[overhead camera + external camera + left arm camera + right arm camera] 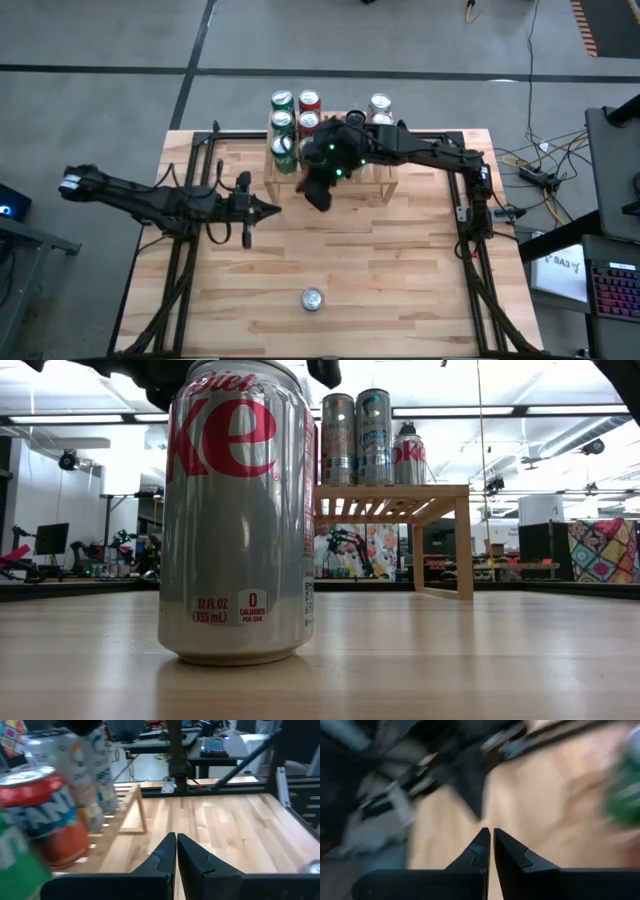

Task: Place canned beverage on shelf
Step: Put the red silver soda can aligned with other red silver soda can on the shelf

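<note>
- Right now the main risk, as we judge it, is our right arm sweeping the cans [290, 125] already standing on the shelf [385, 185]: its wrist hangs just above the rack's front edge, and a low or hasty swing away could topple one
- Our second worry is the lone can [313, 298] itself; it stands upright on the table [420, 280] near the front edge, and a clenched gripper coming down on it would knock it over or roll it off rather than take it
- We also see a crowded rack: cans fill its left part and two more stand to the right, so a careless set-down might bump a neighbour
- Our right gripper [491, 837] has its jaws pressed together, holding nothing; it sits over the shelf front, well apart from the lone can
- Our left gripper [176, 842] is likewise clenched and empty, hovering over the table left of the shelf, its fingers pointing right
- That can lies well apart from both sets of jaws, nearer the table's front than either gripper, roughly midway between the two arms; neither touches it
</note>
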Available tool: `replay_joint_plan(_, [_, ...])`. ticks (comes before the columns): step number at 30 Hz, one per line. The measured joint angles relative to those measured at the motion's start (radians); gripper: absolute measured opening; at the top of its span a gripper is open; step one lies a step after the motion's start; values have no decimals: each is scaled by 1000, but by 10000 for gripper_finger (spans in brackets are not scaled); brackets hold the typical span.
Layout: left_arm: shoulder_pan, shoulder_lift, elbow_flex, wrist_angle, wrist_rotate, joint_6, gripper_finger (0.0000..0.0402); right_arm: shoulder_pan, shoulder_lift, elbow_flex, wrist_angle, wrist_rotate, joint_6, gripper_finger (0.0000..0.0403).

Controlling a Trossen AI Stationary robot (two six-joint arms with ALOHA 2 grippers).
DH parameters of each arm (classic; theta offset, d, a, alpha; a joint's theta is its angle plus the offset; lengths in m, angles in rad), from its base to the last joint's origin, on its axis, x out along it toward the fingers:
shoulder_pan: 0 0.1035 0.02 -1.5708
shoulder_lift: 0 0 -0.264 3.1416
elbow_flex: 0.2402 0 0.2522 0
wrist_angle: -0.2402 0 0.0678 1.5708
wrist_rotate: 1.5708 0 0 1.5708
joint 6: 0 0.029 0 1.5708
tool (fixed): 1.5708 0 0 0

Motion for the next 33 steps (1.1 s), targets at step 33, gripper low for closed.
replay_joint_plan(33, [-492, 435, 13, 225, -122, -251, 0, 601, -12, -385, 7, 193, -21, 13])
